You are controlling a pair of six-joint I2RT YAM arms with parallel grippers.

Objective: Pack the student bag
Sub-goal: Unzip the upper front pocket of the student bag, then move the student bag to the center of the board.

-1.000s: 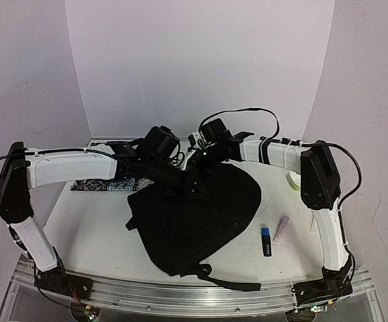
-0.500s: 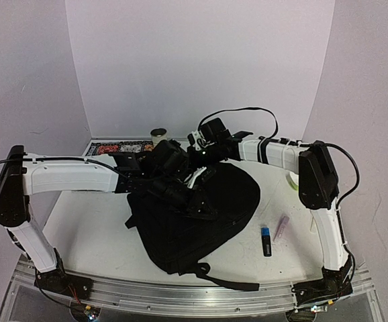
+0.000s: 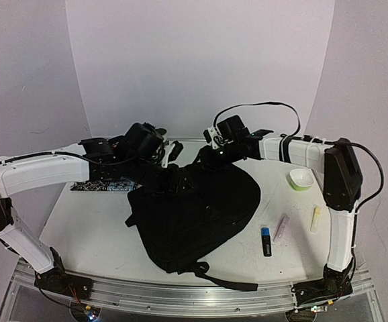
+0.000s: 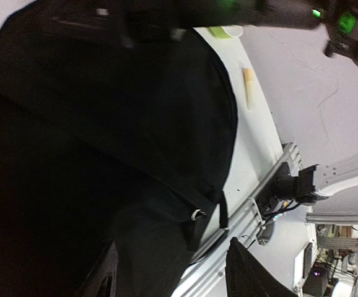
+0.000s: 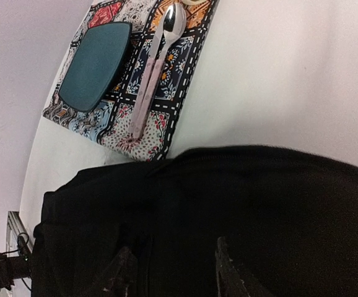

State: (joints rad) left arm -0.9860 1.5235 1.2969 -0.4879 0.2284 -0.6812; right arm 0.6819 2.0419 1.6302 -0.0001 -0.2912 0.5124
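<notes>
Student bag (image 3: 194,215) flat on the middle of the table (image 3: 93,228), one strap toward 6 o'clock. Left gripper (image 4: 171,253) over its 11 o'clock edge, fingers apart, clamping nothing. Right gripper (image 5: 174,260) over the 12 o'clock edge, fingers apart too. Patterned mat (image 5: 174,93) with teal plate (image 5: 95,65) and spoon (image 5: 149,80) at 10 o'clock from the bag; green bowl (image 3: 302,178) at 2 o'clock.

The large floppy black cloth backpack (image 3: 194,215) looked matt and soft. The colourful patterned placemat (image 5: 114,127) seemed printed cloth. The long metal spoon (image 5: 173,21) gleamed (its bowl especially), and the dark teal oval plate (image 5: 95,65) was smooth and dull.
</notes>
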